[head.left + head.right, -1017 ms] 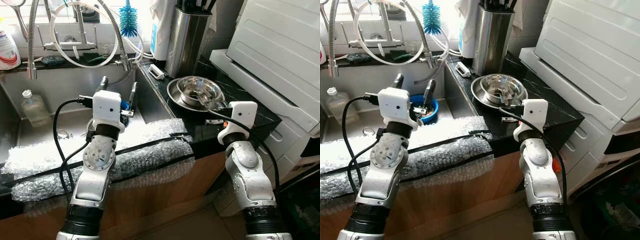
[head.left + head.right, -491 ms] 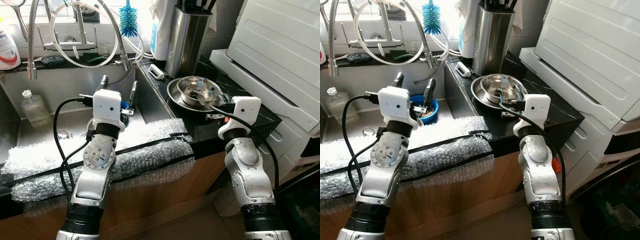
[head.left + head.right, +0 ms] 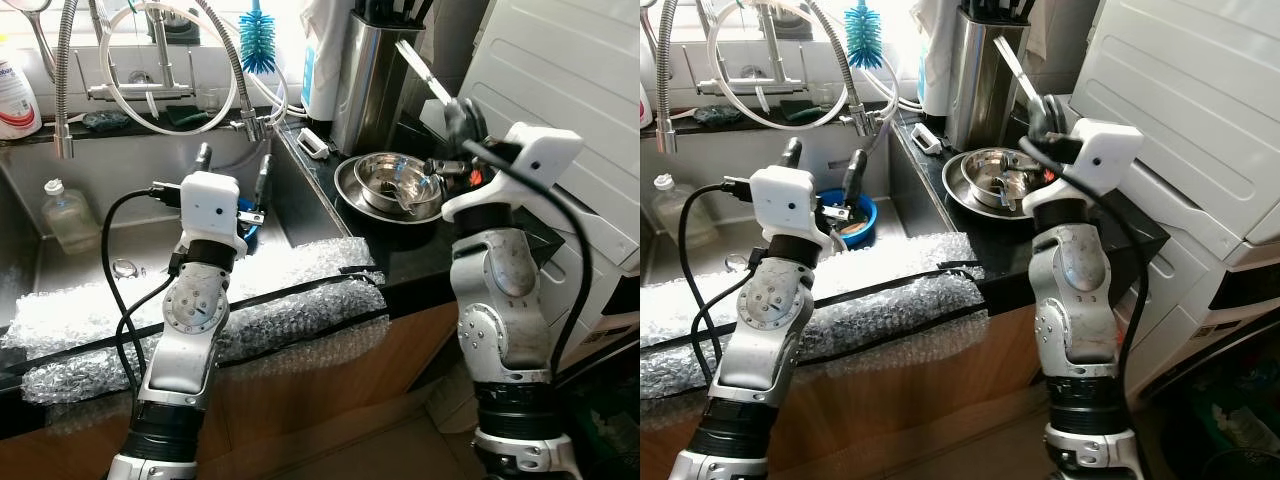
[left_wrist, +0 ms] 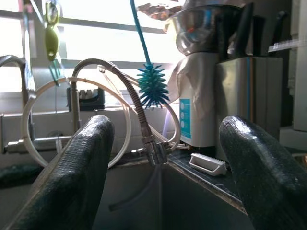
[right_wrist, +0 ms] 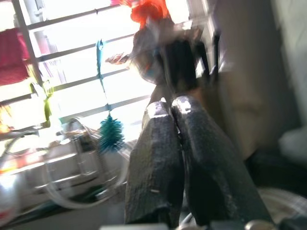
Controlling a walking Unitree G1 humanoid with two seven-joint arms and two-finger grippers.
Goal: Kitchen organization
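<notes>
Before us stands a large white appliance at our right, beside the black counter, and to our left the steel sink with its coiled spring faucet hose. Sheets of bubble wrap lie along the front edge of the sink and counter. At the back of the counter stands a tall steel knife block, with a white bottle just beside it and a blue bottle brush hanging near the window. A clear plastic bottle sits in the sink at our far left, and a blue bowl lies on the sink floor under our left arm.

On the counter rests a steel bowl set in a steel plate; some utensil lies inside the bowl, too jumbled to name.

Our right claw is raised above the bowl, in front of the knife block, its fingers pressed together around a slim silver utensil whose handle slants up toward the knife block. Which kind of utensil it is we cannot tell.

Our left claw hangs over the sink with its fingers spread wide and nothing between them.

A small white object lies on the counter by the sink's corner.
</notes>
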